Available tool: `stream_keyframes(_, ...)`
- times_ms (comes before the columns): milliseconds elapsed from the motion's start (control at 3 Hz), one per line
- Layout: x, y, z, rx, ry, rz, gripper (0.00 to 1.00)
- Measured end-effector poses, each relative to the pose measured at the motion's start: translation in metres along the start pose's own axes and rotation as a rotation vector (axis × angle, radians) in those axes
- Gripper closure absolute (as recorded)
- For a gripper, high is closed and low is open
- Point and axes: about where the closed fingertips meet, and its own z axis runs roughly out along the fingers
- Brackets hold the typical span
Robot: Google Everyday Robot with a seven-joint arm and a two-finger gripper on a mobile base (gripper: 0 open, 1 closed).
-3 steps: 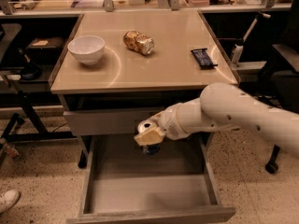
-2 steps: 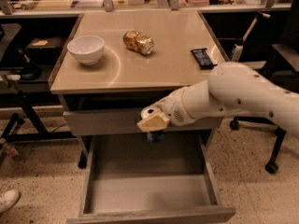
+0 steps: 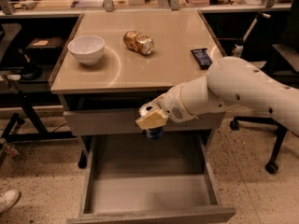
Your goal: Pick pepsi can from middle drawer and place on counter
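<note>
The pepsi can point(image 3: 152, 132), dark blue with a silver top, is held in my gripper point(image 3: 150, 119) in front of the upper drawer front, just below the counter's front edge. The gripper is shut on the can, and its cream-coloured finger point(image 3: 151, 120) covers the can's middle. The middle drawer point(image 3: 149, 190) is pulled out below the can, its flat grey bottom bare. The counter point(image 3: 154, 66) is the glossy beige top above and behind the gripper. My white arm point(image 3: 243, 92) reaches in from the right.
On the counter stand a white bowl point(image 3: 86, 49) at the left, a gold-brown dented can point(image 3: 138, 42) on its side in the middle, and a dark wrapped bar point(image 3: 202, 58) at the right. An office chair base point(image 3: 271, 167) is at the right.
My gripper has risen with the can from just above the open drawer to the level of the upper drawer front, and shifted a little to the right.
</note>
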Motion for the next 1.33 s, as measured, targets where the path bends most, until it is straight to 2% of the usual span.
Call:
stream_keyframes(333, -0.026, -0.012, -0.023, 0.029, -0.021, -0.032, 1.00)
stream_keyframes(1333, -0.101, -0.084, -0.100, 0.105, -0.092, -0.050, 1.00)
